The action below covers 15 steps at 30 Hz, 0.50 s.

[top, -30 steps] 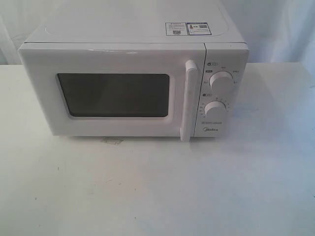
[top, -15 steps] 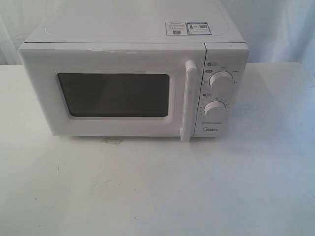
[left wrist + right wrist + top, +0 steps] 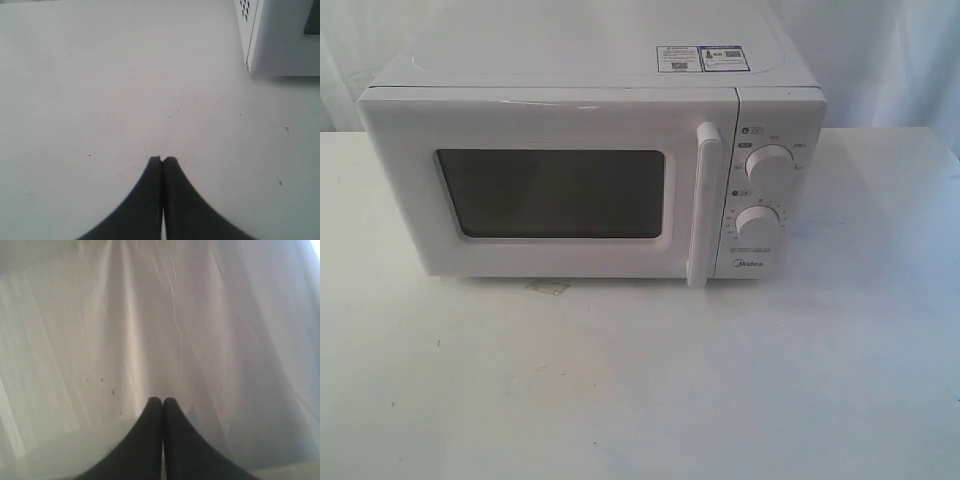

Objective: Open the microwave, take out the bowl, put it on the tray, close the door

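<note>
**Hidden or unclear items**
- The window [image 3: 552, 193] in the door [image 3: 545, 120] is dark. Nothing behind it can be made out, so the cavity contents cannot be told, and the bowl shows in no view.
- The small print on the stickers [image 3: 703, 58] and around the knobs is too fine to read.
- A small pale scrap [image 3: 548, 287] lies on the table [image 3: 620, 390] just in front of the door's lower edge. What it is cannot be told.
- The left wrist view shows only one lower corner of the microwave [image 3: 280, 40], cut off at the frame edge, with a few vent holes [image 3: 245, 6] on its side wall.
- Both grippers lie outside the exterior view.

**Container state**
- The microwave [image 3: 590, 55] stands upright on the white table, front face toward the exterior camera.
- The door sits flush with the body, fully closed.
- The tall white bar handle [image 3: 703, 205] runs vertically along the door's right edge, beside the control panel.
- The upper knob [image 3: 769, 165] and the lower knob [image 3: 758, 222] are on that panel, one above the other.

**Grippers**
- Left gripper [image 3: 162, 159]: the black fingers are pressed together with nothing between them. It hovers over bare table, well apart from the microwave corner.
- Right gripper [image 3: 162, 400]: the fingers are pressed together and empty. It faces a creased white cloth [image 3: 175, 315].
</note>
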Tool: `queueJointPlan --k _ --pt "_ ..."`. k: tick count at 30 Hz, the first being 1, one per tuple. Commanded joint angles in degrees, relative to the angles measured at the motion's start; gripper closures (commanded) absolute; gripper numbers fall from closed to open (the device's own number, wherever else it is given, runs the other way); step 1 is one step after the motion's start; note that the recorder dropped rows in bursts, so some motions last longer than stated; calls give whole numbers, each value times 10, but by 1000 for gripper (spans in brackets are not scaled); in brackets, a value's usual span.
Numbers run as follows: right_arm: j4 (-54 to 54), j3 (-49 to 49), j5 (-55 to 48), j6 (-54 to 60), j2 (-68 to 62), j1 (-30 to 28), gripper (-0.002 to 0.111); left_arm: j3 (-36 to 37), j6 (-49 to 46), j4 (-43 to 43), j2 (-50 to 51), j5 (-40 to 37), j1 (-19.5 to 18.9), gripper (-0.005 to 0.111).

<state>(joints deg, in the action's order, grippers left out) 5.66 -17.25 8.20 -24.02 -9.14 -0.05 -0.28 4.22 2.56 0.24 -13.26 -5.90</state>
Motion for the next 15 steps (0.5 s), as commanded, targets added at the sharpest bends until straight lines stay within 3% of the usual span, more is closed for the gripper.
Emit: queueJointPlan --k 1,8,15 --pt "1 -76 -160 2 -122 34 108 3 3 -4 -2 0 -2 107" --pt "-84 -93 -203 171 -276 120 108 3 3 -4 -2 0 -2 107" --pt "-113 -93 -174 200 -377 166 108 3 3 -4 -2 0 -2 107"
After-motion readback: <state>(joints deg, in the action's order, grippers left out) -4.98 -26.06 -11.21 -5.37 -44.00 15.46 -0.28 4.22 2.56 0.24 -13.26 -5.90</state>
